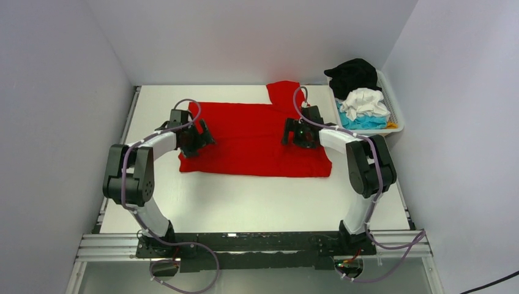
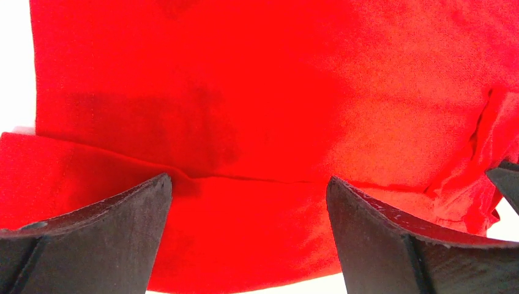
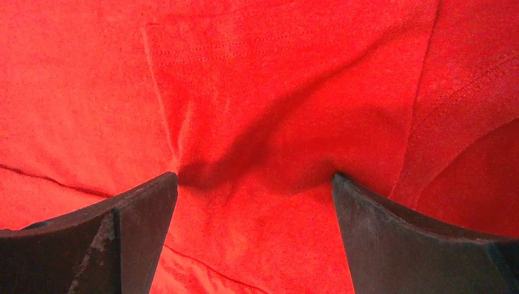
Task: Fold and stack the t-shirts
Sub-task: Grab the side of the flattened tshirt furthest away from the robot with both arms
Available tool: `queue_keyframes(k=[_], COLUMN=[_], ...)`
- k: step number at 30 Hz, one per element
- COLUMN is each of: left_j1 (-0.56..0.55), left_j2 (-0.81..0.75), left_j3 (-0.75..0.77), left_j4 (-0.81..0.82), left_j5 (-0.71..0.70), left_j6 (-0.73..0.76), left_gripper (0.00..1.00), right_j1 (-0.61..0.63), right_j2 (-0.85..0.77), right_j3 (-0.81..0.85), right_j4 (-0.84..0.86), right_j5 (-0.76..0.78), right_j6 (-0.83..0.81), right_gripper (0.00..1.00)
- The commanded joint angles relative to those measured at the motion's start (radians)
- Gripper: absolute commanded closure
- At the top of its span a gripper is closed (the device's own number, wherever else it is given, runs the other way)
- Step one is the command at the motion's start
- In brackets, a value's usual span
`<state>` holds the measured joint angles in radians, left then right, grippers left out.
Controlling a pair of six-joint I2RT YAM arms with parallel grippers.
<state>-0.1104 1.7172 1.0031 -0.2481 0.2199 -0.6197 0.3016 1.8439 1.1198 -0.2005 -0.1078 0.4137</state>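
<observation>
Left gripper point(image 2: 248, 184): jaws spread wide, nothing clamped between them. Its two black fingers point(image 2: 110, 220) sit low over the red shirt point(image 1: 251, 138), with a fold line that runs across the cloth from one tip to the other. Whether the tips touch the cloth cannot be told.

Right gripper point(image 3: 254, 180): jaws also spread wide, holding nothing. Both tips rest on the red cloth, which puckers into a shadowed crease in the gap between them. A stitched seam runs just beyond the tips.

The overhead view shows the left gripper at the left end of the shirt and the right gripper on its right half, the two well apart.

The red shirt lies flat in a broad band across the far half of the white table point(image 1: 245, 202). One sleeve point(image 1: 284, 92) sticks out past its far edge, near the right gripper.

A white slatted basket point(image 1: 396, 116) stands at the far right corner of the table, apart from the red shirt. It holds a black shirt point(image 1: 354, 75) heaped at the far end, a crumpled white shirt point(image 1: 365, 102) in the middle and a turquoise shirt point(image 1: 367, 122) beneath the white one.
</observation>
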Motion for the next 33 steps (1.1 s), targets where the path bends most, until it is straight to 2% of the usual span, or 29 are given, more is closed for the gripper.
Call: queue_keyframes(k=[1, 5, 11, 18, 21, 25, 33], left_j1=[0.0, -0.002, -0.042, -0.091, -0.095, -0.095, -0.094], left_j2=[-0.002, -0.041, -0.18, -0.348, -0.4, -0.435, -0.54], left_j3=[-0.043, -0.145, -0.32, -0.462, -0.473, -0.417, -0.243], left_j4=[0.038, 0.043, 0.005, -0.088, -0.109, -0.158, -0.194], left_j5=[-0.005, 0.01, -0.031, -0.097, -0.141, -0.211, -0.236], left_j6=[0.04, 0.035, 0.009, -0.046, -0.059, -0.047, -0.03], left_gripper=[0.01, 0.01, 0.01, 0.01, 0.0, 0.01, 0.01], right_j1=[-0.009, -0.006, 0.031, 0.1, 0.101, 0.098, 0.085], right_j2=[-0.019, -0.103, -0.328, -0.495, -0.538, -0.549, -0.478], right_j3=[-0.077, -0.213, -0.446, -0.545, -0.522, -0.45, -0.191], right_j4=[0.011, -0.009, -0.104, -0.197, -0.224, -0.228, -0.213], right_j5=[0.047, 0.0, -0.037, -0.025, 0.045, 0.106, 0.182], right_j6=[0.068, 0.117, 0.171, 0.184, 0.163, 0.119, 0.038], right_gripper=[0.0, 0.0, 0.0, 0.0, 0.0, 0.0, 0.0])
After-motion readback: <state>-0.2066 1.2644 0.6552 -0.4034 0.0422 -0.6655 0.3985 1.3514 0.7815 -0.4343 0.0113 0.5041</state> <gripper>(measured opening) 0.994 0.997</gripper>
